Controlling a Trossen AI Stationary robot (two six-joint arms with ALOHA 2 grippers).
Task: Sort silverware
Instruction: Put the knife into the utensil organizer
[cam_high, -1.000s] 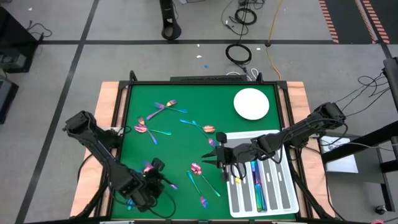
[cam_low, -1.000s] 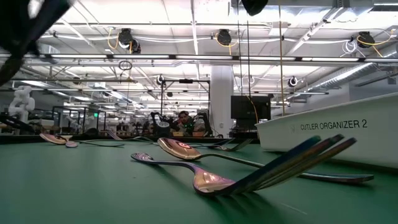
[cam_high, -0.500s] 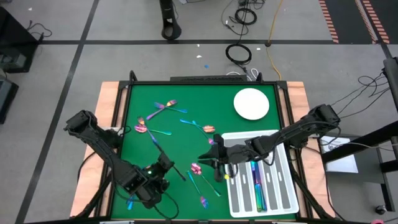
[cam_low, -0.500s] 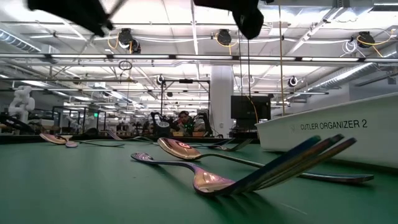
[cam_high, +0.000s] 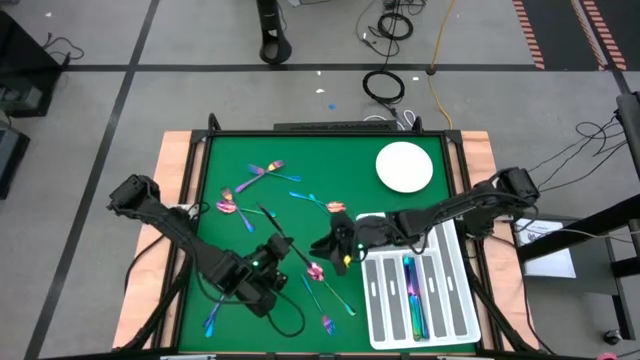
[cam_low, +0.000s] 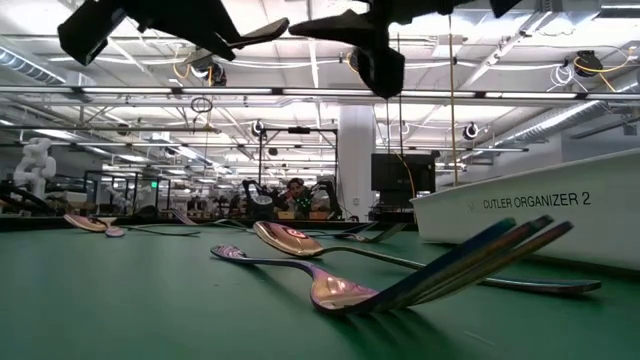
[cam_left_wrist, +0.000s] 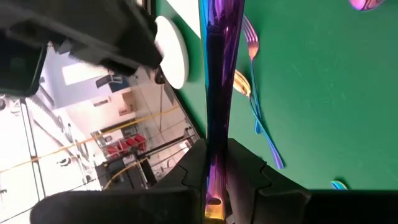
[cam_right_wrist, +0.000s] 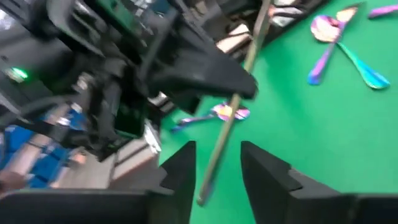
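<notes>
The slim metal silverware (cam_high: 316, 270) shimmers in an iridescent rainbow of pink, purple, blue and gold against the flat, deep green mat of the counter (cam_high: 300, 225), which is edged in pale wood. The round plate (cam_high: 404, 167) is plain white, and the compartmented plastic tray (cam_high: 455, 318) is white too, with dark lettering on its side. Both jointed robot arms are matt black.

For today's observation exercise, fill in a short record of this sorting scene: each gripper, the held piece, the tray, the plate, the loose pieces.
left gripper: shut on a knife, above the mat
right gripper: open, fingers approaching that knife
organizer tray: right side, a few pieces inside
plate: empty, behind tray
loose silverware: scattered on green mat
</notes>
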